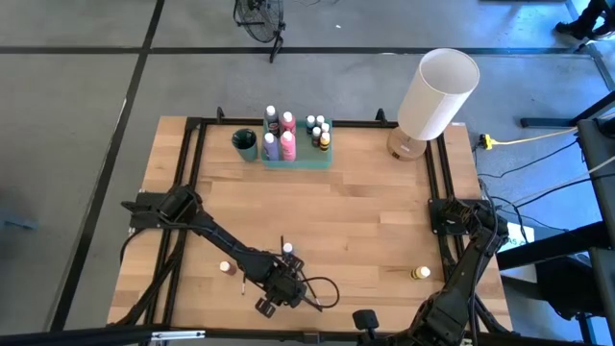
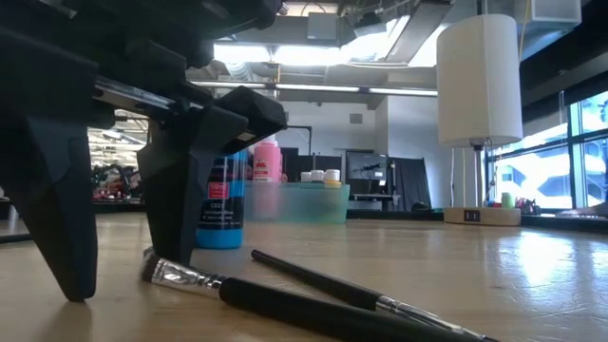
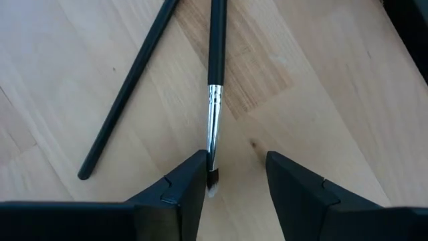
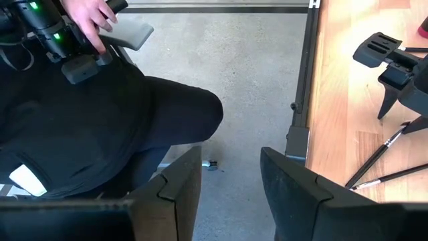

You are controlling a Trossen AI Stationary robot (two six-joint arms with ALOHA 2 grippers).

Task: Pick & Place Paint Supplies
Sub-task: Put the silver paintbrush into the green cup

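Observation:
At least three thin dark paintbrushes lie flat on the wooden table near its front edge. My left gripper (image 3: 234, 164) (image 1: 276, 288) points down over one brush (image 3: 214, 80), open, a finger on each side of its bristle end. Another brush (image 3: 127, 87) lies loose beside it. A blue paint bottle (image 2: 220, 204) (image 1: 287, 249) stands just behind this gripper. More bottles stand in the green tray (image 1: 298, 159) at the far edge. My right gripper (image 4: 231, 164) (image 1: 365, 317) hangs open off the table's near edge, holding nothing. My left gripper straddles the brush's bristle end (image 3: 212, 182) from above, and the silver ferrule (image 3: 212, 127) runs close along one finger (image 3: 190, 181). I cannot tell whether that finger touches the brush. The brush lies flat on the table.
A small red bottle (image 1: 225, 268) lies left of the left gripper, and a yellow one (image 1: 420, 274) near the front right. A green cup (image 1: 244, 144) stands beside the tray, a tall white lamp (image 1: 437, 91) at the far right. A person (image 4: 100, 127) sits beyond the near edge.

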